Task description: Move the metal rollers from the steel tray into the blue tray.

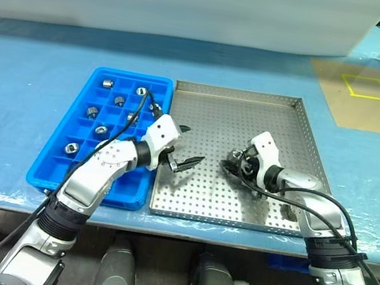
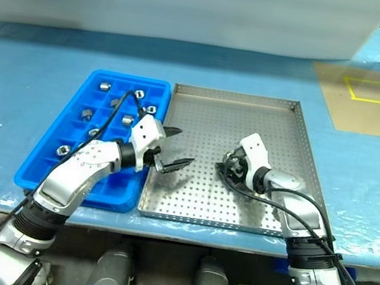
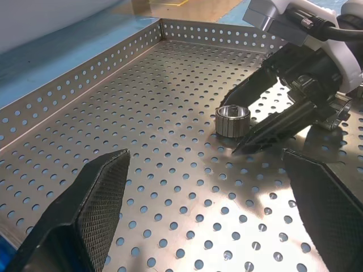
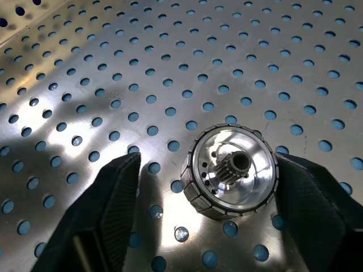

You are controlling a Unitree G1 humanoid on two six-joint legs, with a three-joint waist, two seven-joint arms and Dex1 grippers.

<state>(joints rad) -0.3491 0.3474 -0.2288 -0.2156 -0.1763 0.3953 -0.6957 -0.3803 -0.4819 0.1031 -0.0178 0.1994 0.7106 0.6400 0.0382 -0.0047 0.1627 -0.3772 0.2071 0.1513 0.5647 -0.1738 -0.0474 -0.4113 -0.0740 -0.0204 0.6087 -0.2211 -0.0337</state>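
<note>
One metal roller (image 4: 232, 171) sits on the steel tray (image 1: 282, 106), between the right gripper's (image 1: 232, 166) two fingers, which are apart and not squeezing it. The left gripper (image 1: 188, 146) hangs wide open nearby. More rollers (image 1: 107, 84) rest in the blue tray (image 1: 82, 183).

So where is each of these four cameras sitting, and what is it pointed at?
Left eye and right eye views: on the head, looking forward and down at the blue tray and steel tray; both arms show.
Left wrist view: on the left arm, looking across the steel tray at one roller and the right gripper; its own fingers show, spread wide.
Right wrist view: on the right arm, close above that roller, its fingers on either side.
Shared: both wrist views show the same roller.
</note>
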